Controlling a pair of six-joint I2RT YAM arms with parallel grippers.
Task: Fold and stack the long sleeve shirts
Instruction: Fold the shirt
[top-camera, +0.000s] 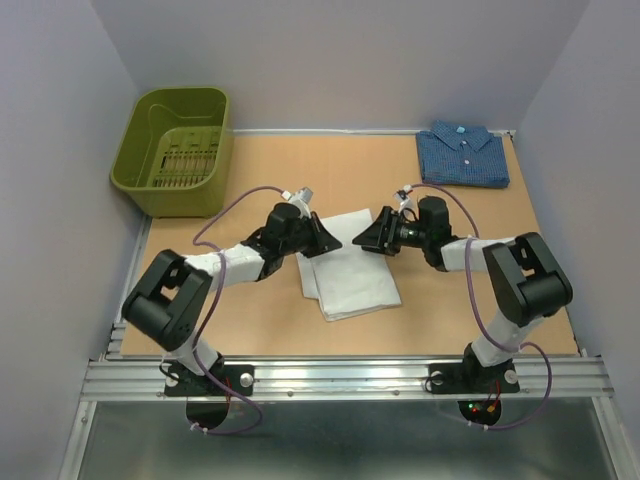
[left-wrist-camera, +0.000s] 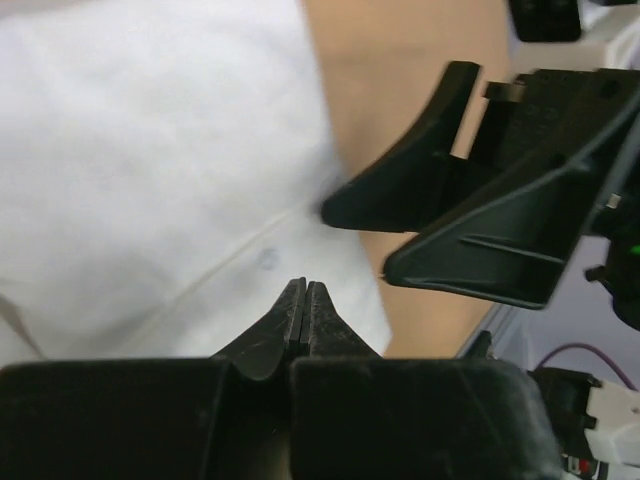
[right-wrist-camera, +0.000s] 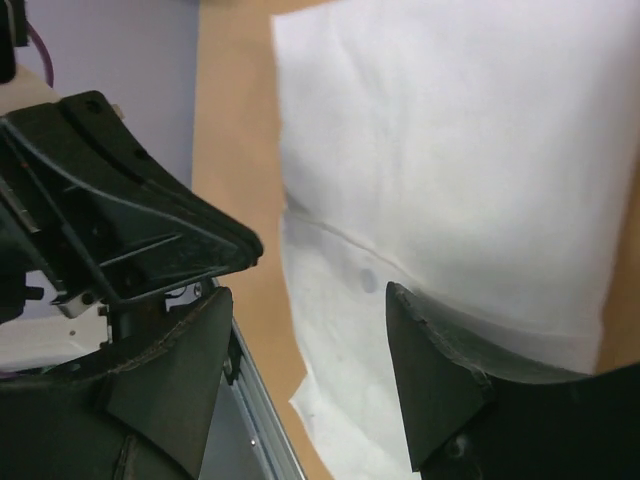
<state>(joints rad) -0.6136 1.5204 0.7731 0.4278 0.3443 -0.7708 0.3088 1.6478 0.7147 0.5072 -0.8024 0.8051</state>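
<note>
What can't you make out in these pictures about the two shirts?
White shirt, top view: side edges partly covered by both arms' jaws; collar and sleeves not visible.
Left wrist view: blurred, cut off at top and left edges.
Right wrist view: part hidden behind the right jaws.
Blue shirt, top view only: pattern too small to read; sleeves out of sight.

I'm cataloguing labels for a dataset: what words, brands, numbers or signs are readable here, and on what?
None readable. The white shirt, blue shirt and green basket show no print; the white tag by the left wrist is too small to read.
</note>
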